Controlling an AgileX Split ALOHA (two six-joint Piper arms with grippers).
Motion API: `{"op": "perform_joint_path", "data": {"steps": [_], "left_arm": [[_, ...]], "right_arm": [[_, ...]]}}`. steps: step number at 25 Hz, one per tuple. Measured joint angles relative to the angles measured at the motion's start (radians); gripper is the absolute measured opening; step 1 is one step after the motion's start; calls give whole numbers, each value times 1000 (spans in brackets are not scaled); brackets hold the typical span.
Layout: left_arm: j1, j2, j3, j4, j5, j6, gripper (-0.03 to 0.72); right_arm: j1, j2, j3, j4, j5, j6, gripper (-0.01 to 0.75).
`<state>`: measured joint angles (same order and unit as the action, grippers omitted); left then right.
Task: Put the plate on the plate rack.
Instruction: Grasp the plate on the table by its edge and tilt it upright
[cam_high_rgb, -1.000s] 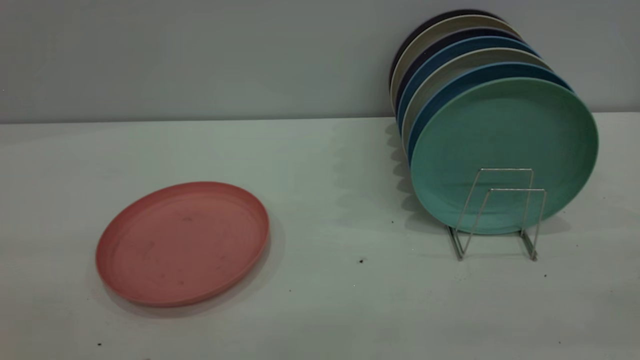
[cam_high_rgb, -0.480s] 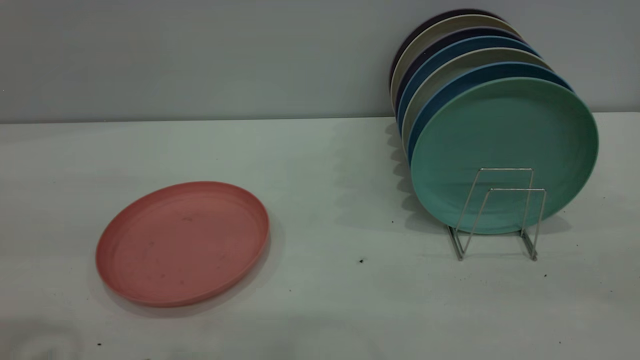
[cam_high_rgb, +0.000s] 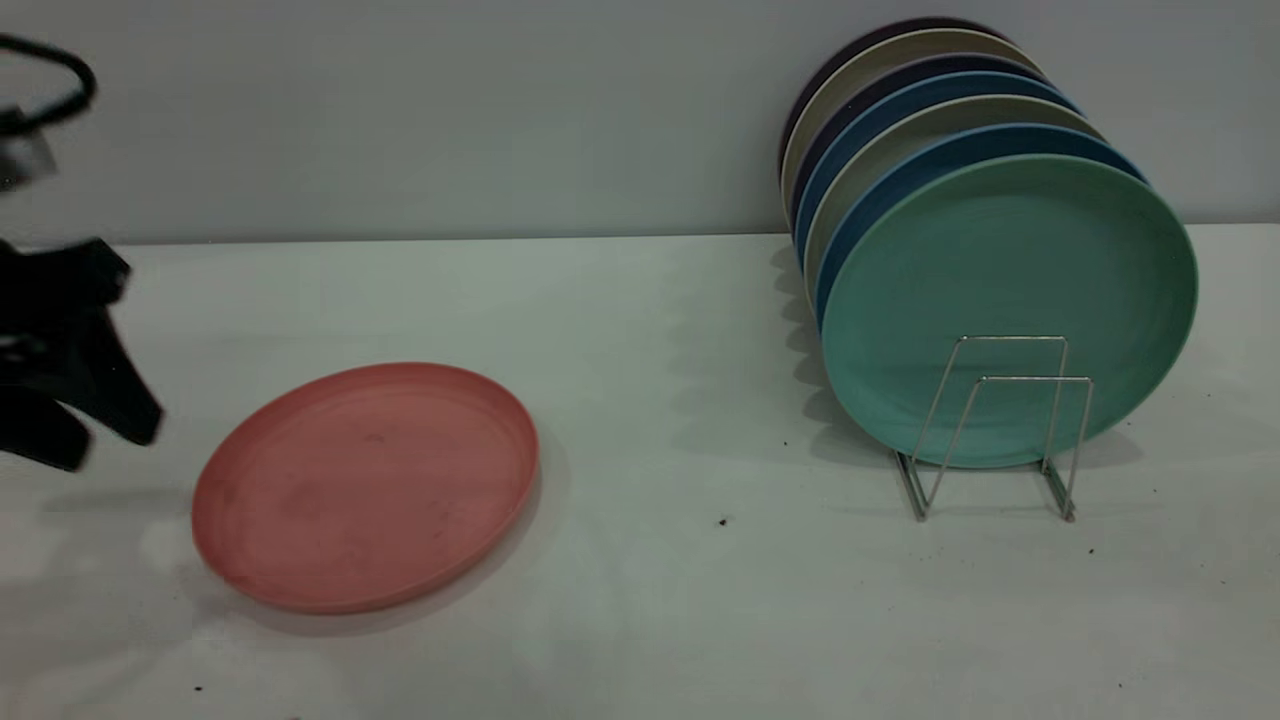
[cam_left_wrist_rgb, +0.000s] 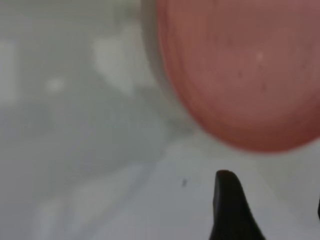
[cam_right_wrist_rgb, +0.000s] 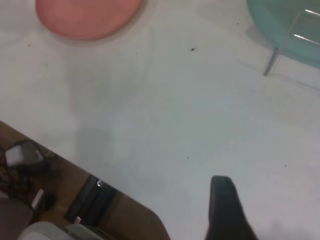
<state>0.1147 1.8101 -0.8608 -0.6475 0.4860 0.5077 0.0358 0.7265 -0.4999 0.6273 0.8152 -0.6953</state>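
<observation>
The salmon-pink plate (cam_high_rgb: 365, 487) lies flat on the white table at the front left; it also shows in the left wrist view (cam_left_wrist_rgb: 240, 70) and the right wrist view (cam_right_wrist_rgb: 87, 17). The silver wire plate rack (cam_high_rgb: 1035, 379) stands at the right with two bare loops in front. My left gripper (cam_high_rgb: 95, 440) is at the left edge, open and empty, above the table just left of the plate; in its wrist view (cam_left_wrist_rgb: 272, 200) the plate's rim lies just beyond the fingertips. My right gripper (cam_right_wrist_rgb: 272, 200) is out of the exterior view, open and empty, high over the table's front.
A mint-green plate (cam_high_rgb: 1000, 260) stands in the rack, also in the right wrist view (cam_right_wrist_rgb: 280, 20), with several blue, beige and dark plates upright behind it. The wall runs along the back. The table's front edge, with cables below (cam_right_wrist_rgb: 25, 160), shows in the right wrist view.
My left arm has come into the exterior view from the left edge and now hangs beside the pink plate. The plate and rack have not moved.
</observation>
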Motion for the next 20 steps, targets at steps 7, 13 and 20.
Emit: {"op": "perform_joint_path", "data": {"steps": [7, 13, 20], "left_arm": [[1, 185, -14, -162, -95, 120, 445], [1, 249, -15, -175, -146, 126, 445], [1, 315, -15, -337, -166, 249, 445]], "right_arm": [[0, 0, 0, 0, -5, -4, 475], [0, 0, 0, 1, -10, -7, 475], [0, 0, 0, 2, -16, -7, 475]]}}
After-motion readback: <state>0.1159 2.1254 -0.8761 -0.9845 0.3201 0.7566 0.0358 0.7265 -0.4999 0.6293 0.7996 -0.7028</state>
